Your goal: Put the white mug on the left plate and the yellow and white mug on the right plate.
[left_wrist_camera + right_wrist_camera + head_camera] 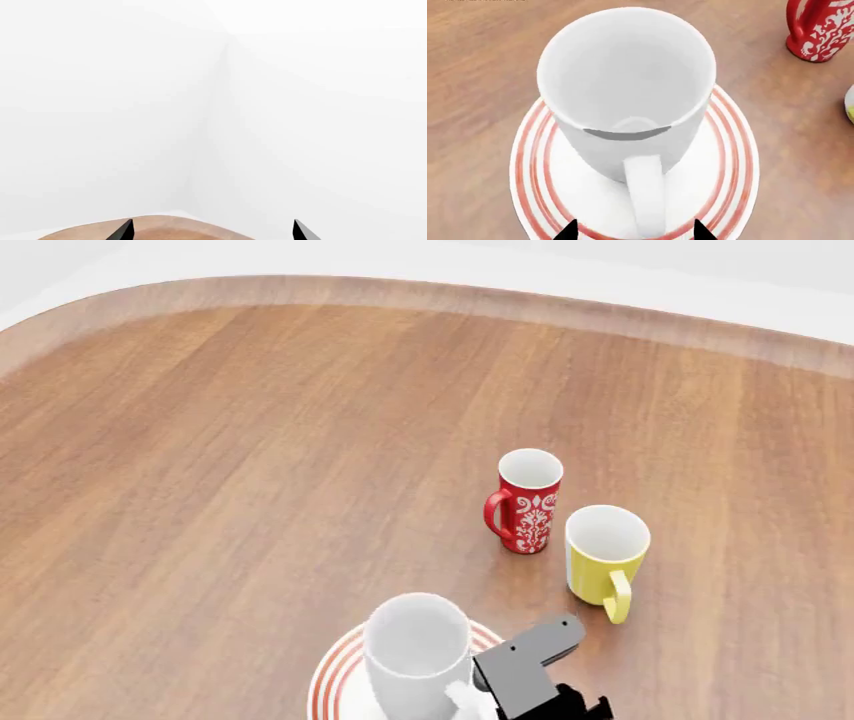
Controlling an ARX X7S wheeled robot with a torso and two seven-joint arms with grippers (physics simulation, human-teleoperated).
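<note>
- White mug stands upright on a red-ringed plate, its handle pointing toward the right gripper.
- Right gripper's two black fingertips sit spread on either side of the handle, not touching it.
- Yellow and white mug stands on the wooden table, beside a red patterned mug.
- Left gripper has its fingers apart, holding nothing, facing white walls.

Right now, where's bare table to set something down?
The wooden table is bare across its left and far side. It's crowded near the right: red mug, yellow and white mug, and white mug on its plate.
</note>
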